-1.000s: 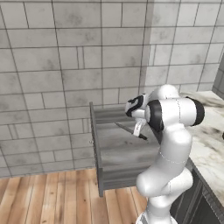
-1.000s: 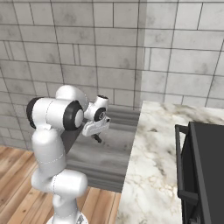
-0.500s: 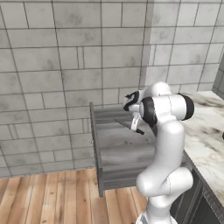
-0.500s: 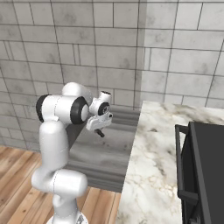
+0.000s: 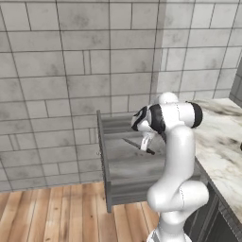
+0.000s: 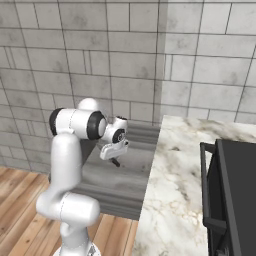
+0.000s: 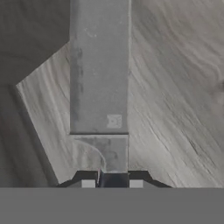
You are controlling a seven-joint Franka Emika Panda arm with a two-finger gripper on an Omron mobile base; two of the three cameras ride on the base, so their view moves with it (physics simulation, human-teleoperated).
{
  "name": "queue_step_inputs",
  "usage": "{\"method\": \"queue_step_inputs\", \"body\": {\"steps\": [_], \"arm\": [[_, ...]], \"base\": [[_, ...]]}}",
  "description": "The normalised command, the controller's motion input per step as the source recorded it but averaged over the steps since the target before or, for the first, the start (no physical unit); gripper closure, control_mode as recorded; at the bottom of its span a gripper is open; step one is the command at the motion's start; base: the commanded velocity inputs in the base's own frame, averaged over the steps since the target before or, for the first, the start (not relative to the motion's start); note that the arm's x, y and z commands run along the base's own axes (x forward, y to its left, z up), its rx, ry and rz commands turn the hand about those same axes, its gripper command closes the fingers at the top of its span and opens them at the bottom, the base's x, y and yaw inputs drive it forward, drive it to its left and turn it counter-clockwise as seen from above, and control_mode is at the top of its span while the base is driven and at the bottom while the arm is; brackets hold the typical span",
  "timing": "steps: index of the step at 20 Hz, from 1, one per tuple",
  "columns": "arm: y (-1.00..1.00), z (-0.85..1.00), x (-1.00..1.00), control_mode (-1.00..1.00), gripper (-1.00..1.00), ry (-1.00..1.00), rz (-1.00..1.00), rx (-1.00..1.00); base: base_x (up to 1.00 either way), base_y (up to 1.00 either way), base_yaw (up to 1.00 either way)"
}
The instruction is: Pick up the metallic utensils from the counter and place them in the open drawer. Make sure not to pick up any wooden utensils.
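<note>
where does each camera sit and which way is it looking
Left base view: behind the arm on its left, looking forward and down at the open drawer by the tiled wall; the white arm rises at lower right, gripper holding the knife.
Right base view: behind on the right, facing the counter and drawer; the arm rises at lower left.
Hand view: on the hand, looking along the gripper at the knife blade over the drawer floor; dark fingertips at the bottom.
All three share knife and drawer.
</note>
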Motion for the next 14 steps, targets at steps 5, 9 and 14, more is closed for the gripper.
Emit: {"method": "queue_step_inputs", "body": {"steps": [5,9,14], "arm": [[0.0,-0.63,0.0,-1.0,1.0,0.0,-0.06,-0.03],[0.0,-0.18,0.25,-1.0,1.0,-0.03,-0.15,-0.02],[0.0,-0.1,0.41,-1.0,1.0,-0.02,-0.19,0.0]], "base": [[0.0,0.0,0.0],[0.0,0.0,0.0],[0.0,0.0,0.0]]}}
